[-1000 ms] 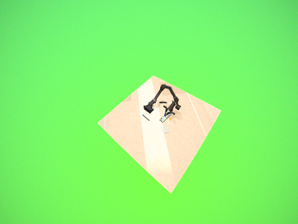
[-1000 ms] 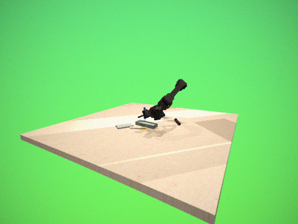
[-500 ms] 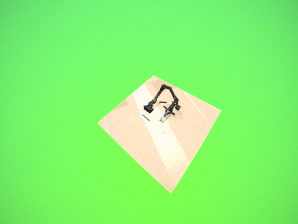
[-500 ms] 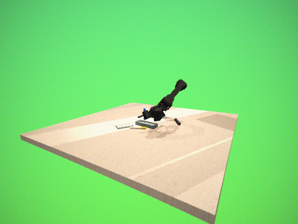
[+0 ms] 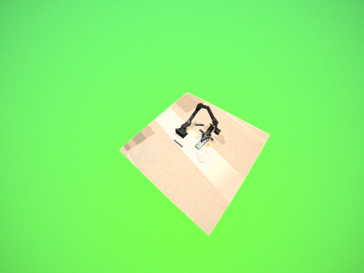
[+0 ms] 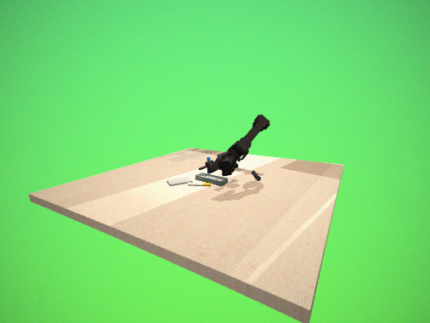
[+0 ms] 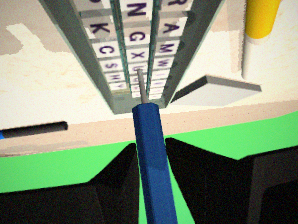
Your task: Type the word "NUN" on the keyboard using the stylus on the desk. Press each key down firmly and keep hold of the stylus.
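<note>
A grey-green keyboard lies on the desk, with three rows of white letter keys running away from the wrist camera. My gripper is shut on the blue stylus above the keyboard. The stylus's thin metal tip points down over the middle row, at the U key just past X. The N key is in the same row, nearer the top of the wrist view. Whether the tip touches a key cannot be told.
A pale flat block lies beside the keyboard. A white stick with a yellow end lies near it. A black pen with a blue end and a dark rod lie farther off.
</note>
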Controlling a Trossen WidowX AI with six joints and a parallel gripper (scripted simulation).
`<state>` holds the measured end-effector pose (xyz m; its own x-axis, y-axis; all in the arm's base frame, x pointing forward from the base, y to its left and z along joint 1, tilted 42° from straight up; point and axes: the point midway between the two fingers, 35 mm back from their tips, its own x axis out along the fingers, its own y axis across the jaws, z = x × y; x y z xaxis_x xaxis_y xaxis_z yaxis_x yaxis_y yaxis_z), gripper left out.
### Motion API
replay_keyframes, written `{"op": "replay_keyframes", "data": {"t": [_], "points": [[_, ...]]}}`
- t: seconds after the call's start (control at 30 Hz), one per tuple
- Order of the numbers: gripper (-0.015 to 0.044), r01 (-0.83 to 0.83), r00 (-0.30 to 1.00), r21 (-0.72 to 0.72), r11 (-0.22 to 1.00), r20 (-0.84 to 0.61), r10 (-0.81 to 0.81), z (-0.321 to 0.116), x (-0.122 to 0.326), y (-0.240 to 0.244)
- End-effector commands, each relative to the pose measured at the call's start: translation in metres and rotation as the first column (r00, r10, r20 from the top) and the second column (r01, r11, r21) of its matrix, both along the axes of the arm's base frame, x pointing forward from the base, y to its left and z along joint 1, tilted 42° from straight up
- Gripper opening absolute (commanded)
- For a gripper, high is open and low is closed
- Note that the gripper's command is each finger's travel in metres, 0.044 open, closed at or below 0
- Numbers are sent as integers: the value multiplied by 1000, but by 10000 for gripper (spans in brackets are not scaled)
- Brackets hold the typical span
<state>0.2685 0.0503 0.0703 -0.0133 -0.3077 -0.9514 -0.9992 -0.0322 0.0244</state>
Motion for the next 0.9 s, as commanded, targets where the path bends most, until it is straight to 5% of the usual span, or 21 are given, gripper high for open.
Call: {"op": "replay_keyframes", "data": {"t": [0.0, 0.87], "points": [[81, 6, 1000, 3, 1000, 0, -6, -2, 0, 2], [81, 6, 1000, 1, 1000, 0, -6, 26, 1, -23]]}}
